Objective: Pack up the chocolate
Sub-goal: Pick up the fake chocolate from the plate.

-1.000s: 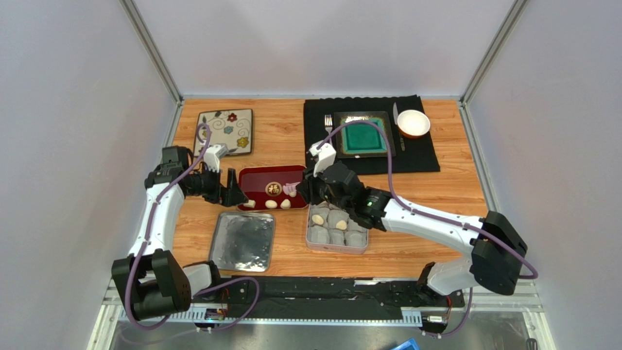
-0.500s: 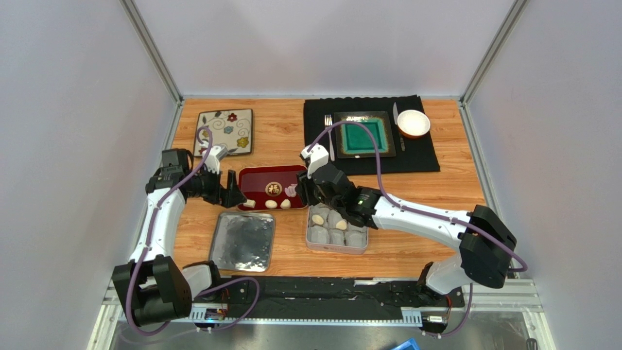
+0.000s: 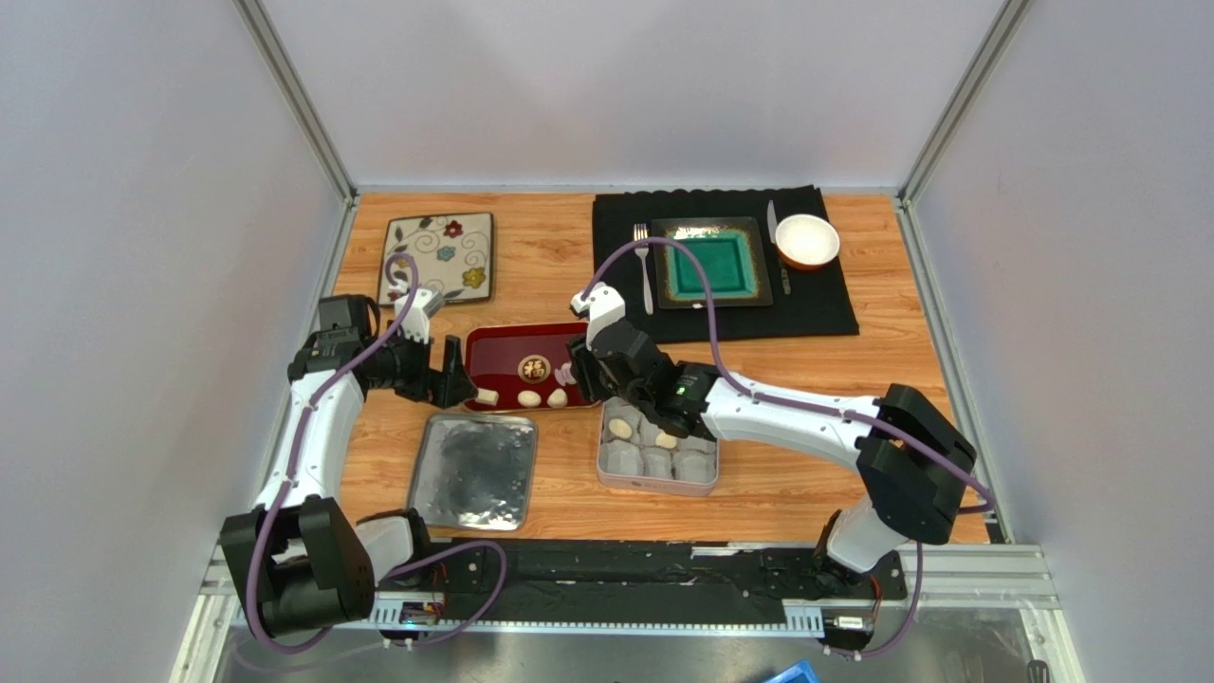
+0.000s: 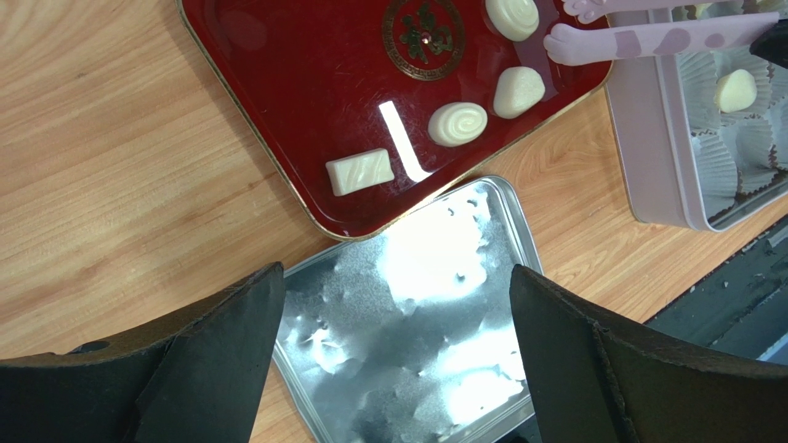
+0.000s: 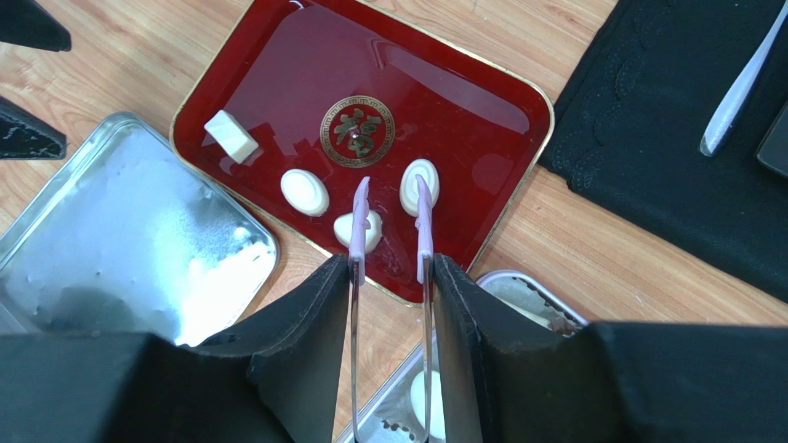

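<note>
wooden counter: four chocolate pieces on red tray, others in tin. right gripper pinching tongs, tips apart, empty; left gripper spread. risk: smooth chocolate slipping from tongs.

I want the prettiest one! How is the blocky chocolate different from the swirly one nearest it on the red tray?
The block chocolate is a flat-sided rectangle; the swirly chocolate is a rounded oval with a spiral on top. The block chocolate lies apart; the swirly chocolate lies close beside another piece. Both are cream-white, on the red tray.
</note>
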### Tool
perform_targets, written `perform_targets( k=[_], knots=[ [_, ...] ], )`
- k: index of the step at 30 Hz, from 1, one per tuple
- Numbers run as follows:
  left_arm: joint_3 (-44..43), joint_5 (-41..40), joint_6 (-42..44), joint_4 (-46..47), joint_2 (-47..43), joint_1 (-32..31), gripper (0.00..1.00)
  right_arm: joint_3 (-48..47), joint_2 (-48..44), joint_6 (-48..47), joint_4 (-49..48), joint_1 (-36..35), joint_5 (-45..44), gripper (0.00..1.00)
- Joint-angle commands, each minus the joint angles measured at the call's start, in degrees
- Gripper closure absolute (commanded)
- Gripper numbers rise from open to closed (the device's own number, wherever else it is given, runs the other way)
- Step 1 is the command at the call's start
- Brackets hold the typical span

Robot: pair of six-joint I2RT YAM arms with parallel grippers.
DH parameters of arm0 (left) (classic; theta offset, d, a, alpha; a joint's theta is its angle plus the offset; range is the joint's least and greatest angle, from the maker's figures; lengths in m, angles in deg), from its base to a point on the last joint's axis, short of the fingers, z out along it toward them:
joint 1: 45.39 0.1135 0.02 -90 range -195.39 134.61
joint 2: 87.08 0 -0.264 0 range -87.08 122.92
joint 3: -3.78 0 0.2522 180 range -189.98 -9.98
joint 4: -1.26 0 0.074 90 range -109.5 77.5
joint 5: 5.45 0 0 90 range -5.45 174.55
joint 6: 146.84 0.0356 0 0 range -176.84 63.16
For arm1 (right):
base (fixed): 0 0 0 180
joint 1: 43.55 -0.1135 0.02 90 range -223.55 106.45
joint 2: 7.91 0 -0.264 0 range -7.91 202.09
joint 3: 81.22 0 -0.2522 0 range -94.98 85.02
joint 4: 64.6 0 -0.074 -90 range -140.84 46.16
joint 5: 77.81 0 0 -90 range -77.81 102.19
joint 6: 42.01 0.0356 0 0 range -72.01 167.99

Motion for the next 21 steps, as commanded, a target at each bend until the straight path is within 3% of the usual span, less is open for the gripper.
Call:
perform_targets(
  k=[1, 21],
  knots=[
    [0.4, 0.4, -0.6, 1.2, -1.5, 0.2, 0.02, -3.6, 1.1, -1.3, -4.3, 0.2, -2.2, 0.59],
    [1.2, 1.0, -0.2, 1.3, -2.5, 0.3, 0.02, -5.1, 5.0, -1.2, -4.8, 2.3, -1.2, 0.59]
  ],
)
